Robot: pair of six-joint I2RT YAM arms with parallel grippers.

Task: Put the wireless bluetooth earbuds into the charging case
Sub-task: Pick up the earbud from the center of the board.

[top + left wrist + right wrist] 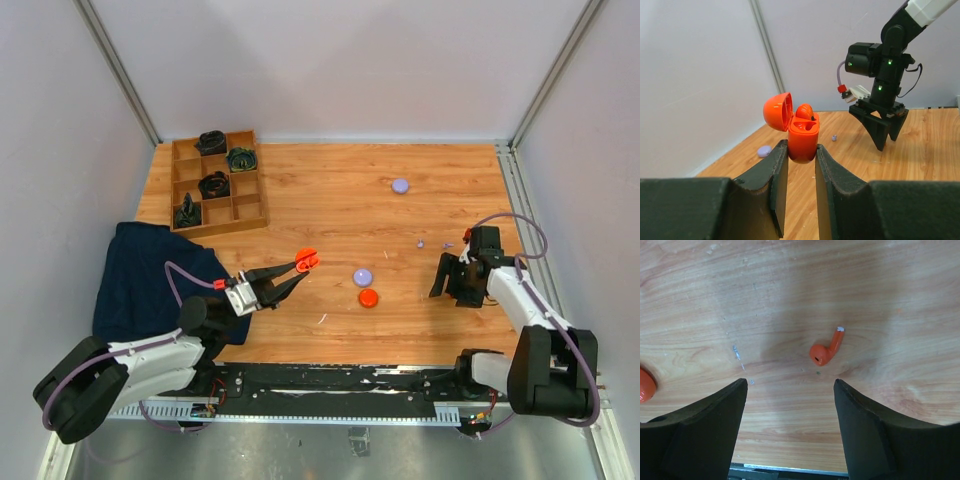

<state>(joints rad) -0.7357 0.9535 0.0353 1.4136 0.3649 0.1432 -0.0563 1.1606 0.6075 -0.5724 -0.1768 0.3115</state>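
1. Left wrist view: the left gripper (801,150) has its fingers clamped on the lower body of the orange-red charging case (803,137). It holds the case upright off the table, with the lid hinged back toward 9 o'clock.
2. 1 seated earbud (804,110) fills 1 socket; the socket beside it looks vacant.
3. Right wrist view: the right gripper (790,385) hangs over the wood with its fingers spread wide, holding nothing. The loose orange-red earbud (827,348) lies flat at 12 o'clock from the gap, not yet between the pads, its stem pointing to 1 o'clock.
4. Top view: the case sits at 9 o'clock of the lavender disc (363,277), with the right gripper well apart at 3 o'clock. 2 lavender earbuds (421,243) lie near 11 o'clock of that gripper.
5. Step in hand, as I judge it: picking up the 2nd orange-red earbud.
6. Next move: advance toward 12 o'clock until the bulb sits between the pads, lower, and close gently. Then carry it toward 9 o'clock and set it stem-down in the free socket. So small a piece could skid or twist in the grip.
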